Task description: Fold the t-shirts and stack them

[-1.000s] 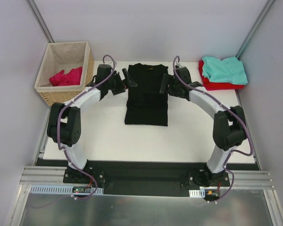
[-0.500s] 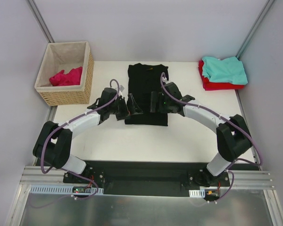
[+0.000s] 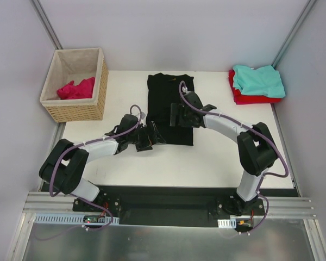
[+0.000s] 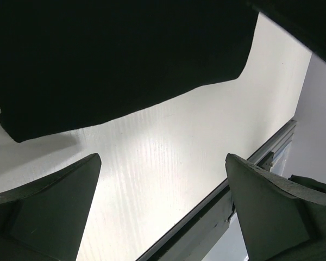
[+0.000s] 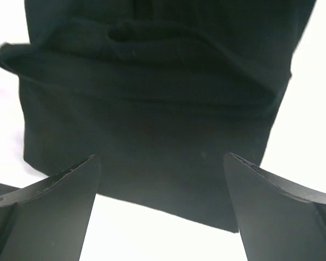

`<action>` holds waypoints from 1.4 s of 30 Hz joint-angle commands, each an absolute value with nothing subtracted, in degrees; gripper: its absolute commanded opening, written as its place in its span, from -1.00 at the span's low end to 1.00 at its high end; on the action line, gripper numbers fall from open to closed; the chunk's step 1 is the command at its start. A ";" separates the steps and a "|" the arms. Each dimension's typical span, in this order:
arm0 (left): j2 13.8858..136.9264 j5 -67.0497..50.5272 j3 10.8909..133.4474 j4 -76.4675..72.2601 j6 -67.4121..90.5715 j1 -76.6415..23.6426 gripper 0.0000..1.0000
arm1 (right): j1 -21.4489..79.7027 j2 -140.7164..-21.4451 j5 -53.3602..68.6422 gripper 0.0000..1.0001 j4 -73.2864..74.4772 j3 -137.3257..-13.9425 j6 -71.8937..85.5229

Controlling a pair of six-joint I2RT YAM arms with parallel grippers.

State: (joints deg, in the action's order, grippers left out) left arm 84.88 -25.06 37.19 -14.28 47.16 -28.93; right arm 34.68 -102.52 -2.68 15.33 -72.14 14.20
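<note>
White table (image 3: 217, 157) enclosed by plain pale grey walls (image 3: 168, 32) on three sides; lighting even. Aluminium rail (image 3: 49, 202) runs along its near edge, with a brushed metal sheet (image 3: 163, 244) below it.

Overhead view looks down; wrist views close, low, share black t-shirt (image 3: 163, 95).

No text, brand, number or sign can be read in any view. The black t-shirt (image 3: 170, 106), upper centre of the top view, carries a tiny mark at its collar, too small to make out.
</note>
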 commanded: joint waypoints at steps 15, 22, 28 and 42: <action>80.33 -24.00 42.36 -13.62 43.07 -26.46 0.98 | 32.87 -105.56 -1.93 0.97 17.14 -79.37 13.36; 85.51 -23.56 39.12 -17.83 43.68 -25.40 0.98 | 32.17 -104.85 -2.11 0.97 17.23 -79.01 13.01; 91.31 -24.78 34.28 -26.88 46.14 -25.22 0.98 | 31.47 -105.20 -1.93 0.97 17.40 -79.63 12.83; 96.33 -27.42 28.83 -36.56 49.48 -24.79 0.98 | 32.25 -110.48 3.87 0.97 18.46 -87.19 14.68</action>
State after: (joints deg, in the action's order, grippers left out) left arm 94.41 -27.40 30.98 -39.64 50.09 -25.02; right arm 31.29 -108.97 1.15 17.76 -83.85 13.69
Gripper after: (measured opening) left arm 0.991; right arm 0.988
